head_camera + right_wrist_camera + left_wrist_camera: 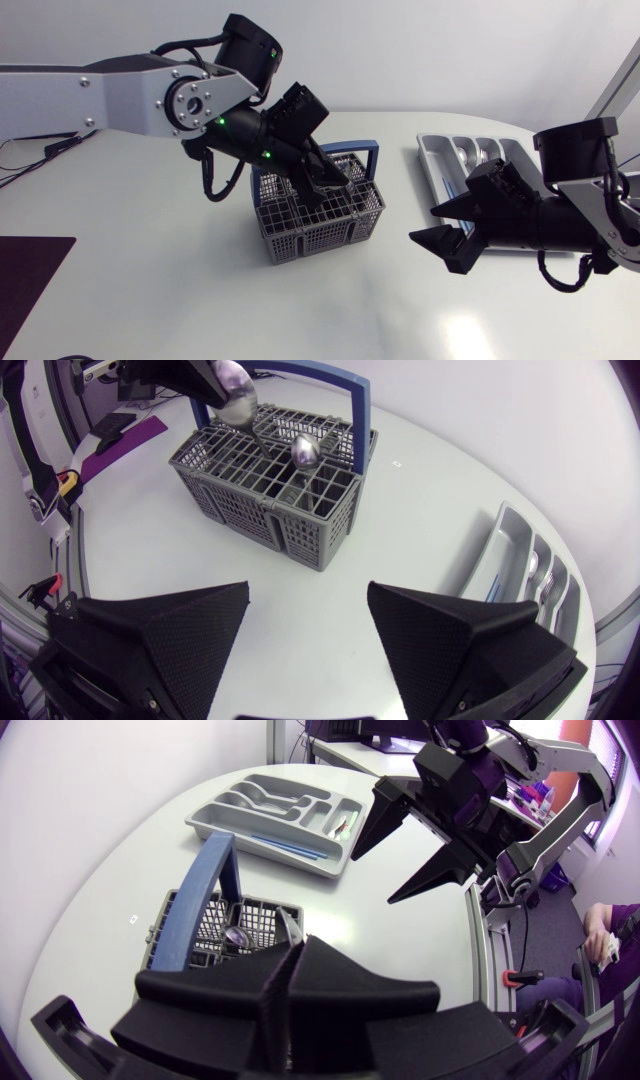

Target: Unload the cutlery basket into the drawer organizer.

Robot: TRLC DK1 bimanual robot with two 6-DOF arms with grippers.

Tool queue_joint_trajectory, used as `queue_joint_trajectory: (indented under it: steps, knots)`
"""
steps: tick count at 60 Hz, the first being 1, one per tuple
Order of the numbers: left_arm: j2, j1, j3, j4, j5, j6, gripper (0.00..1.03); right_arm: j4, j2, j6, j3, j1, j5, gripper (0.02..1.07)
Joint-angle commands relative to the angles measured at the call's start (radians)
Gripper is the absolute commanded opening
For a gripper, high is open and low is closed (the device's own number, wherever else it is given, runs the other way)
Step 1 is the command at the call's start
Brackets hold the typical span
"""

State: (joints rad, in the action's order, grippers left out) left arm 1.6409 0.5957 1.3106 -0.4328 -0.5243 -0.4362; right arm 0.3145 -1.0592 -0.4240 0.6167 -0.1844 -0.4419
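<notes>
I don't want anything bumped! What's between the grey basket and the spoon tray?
My open right gripper, in the air; below it, only bare white table lies between the basket and the tray. The right wrist view shows that stretch best, and the head view agrees.

Bright, diffuse overhead light; glare patch on white surface (470, 335); soft shadows; wrist views w/ fisheye bending at edges.

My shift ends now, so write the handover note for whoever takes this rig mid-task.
Left gripper: over the cutlery basket, apparently shut on a raised spoon.
Right gripper: open, empty, between the basket and the drawer organizer.
Done: some cutlery already lies in the organizer.
Left: move the raised spoon to the organizer; a second spoon stands in the basket.
</notes>
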Motion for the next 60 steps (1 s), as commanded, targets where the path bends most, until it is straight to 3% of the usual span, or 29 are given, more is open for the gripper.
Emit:
queue_joint_trajectory:
  steps: [1, 30, 60]
  knots:
    - [-0.046, -0.01, 0.032, 0.014, -0.009, 0.028, 0.12, 0.008, 0.011, -0.01, -0.021, -0.01, 0.003, 0.88]
    - [-0.145, -0.013, 0.001, 0.075, 0.012, 0.182, 0.12, 0.006, 0.016, -0.006, -0.028, -0.027, 0.011, 0.88]
    - [-0.213, 0.033, -0.067, 0.177, 0.145, 0.243, 0.12, 0.005, 0.025, -0.002, -0.031, -0.032, 0.012, 0.88]
